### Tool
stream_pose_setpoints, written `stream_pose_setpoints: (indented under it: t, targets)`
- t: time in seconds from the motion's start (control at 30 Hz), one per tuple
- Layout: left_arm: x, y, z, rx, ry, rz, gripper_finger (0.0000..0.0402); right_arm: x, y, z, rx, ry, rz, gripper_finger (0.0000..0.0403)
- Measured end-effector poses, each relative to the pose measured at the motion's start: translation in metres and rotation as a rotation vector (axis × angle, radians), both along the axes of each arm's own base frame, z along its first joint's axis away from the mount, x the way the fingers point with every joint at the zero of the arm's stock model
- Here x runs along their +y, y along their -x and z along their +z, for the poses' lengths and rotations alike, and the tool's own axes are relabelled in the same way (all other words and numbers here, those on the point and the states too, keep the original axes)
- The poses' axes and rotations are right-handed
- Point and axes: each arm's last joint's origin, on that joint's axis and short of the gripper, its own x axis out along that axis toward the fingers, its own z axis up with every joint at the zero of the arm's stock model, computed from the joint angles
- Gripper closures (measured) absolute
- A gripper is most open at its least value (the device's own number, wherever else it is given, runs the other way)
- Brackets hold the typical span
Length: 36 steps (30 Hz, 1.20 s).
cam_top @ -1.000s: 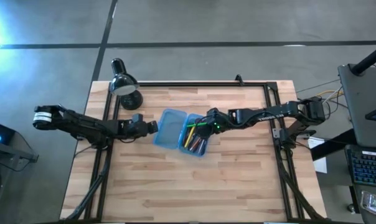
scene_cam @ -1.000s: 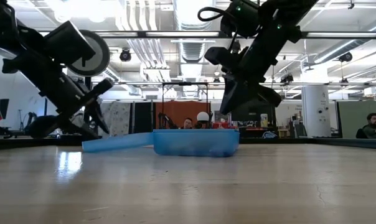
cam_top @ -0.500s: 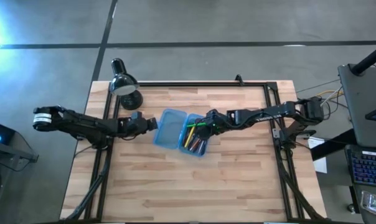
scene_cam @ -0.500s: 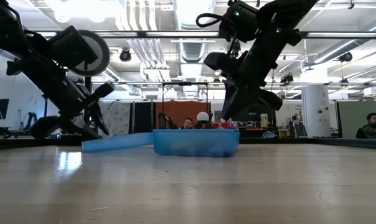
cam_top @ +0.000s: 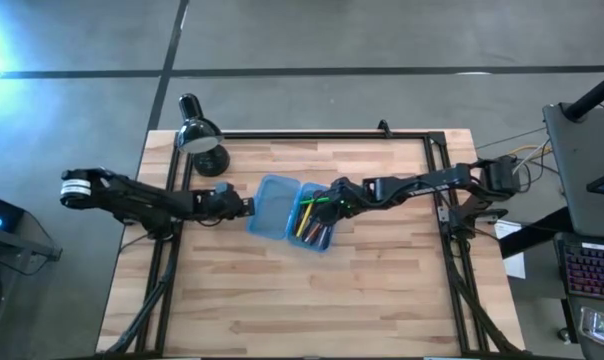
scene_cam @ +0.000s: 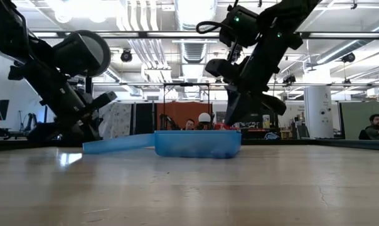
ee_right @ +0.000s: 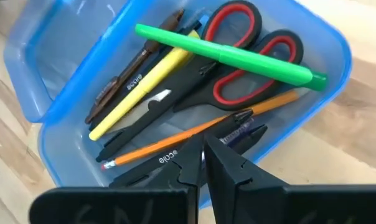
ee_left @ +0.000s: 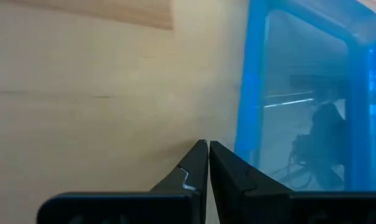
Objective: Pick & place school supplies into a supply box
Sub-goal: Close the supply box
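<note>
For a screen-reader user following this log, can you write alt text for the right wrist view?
A translucent blue supply box lies open on a wooden table, holding scissors with red handles, a green pen, a yellow pen, an orange pencil and several dark pens. The right pincer hovers just over them, fingers shut.

Grey concrete floor (cam_top: 382,40) around the wooden table (cam_top: 282,300); bright ceiling lights (scene_cam: 189,9); 1 white pillar (scene_cam: 318,113)

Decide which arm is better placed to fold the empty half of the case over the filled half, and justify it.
Probably the left. Its gripper sits low at the empty half's outer edge, jaws shut, ready to push it over. The right gripper hangs above the filled half, in the lid's path.
</note>
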Motion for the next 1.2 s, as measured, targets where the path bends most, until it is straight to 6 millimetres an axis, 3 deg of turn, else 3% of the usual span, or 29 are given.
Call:
stream_pose_setpoints:
  t: [0.7, 1.2]
  targets:
    - [0.001, -0.009, 0.010, -0.079, -0.063, -0.103, 0.0400, 0.000, -0.002, -0.013, 0.036, -0.045, -0.023, 0.0390]
    - [0.002, -0.011, 0.015, -0.104, -0.080, -0.096, 0.0400, 0.000, -0.012, -0.008, -0.072, -0.047, -0.015, 0.0390]
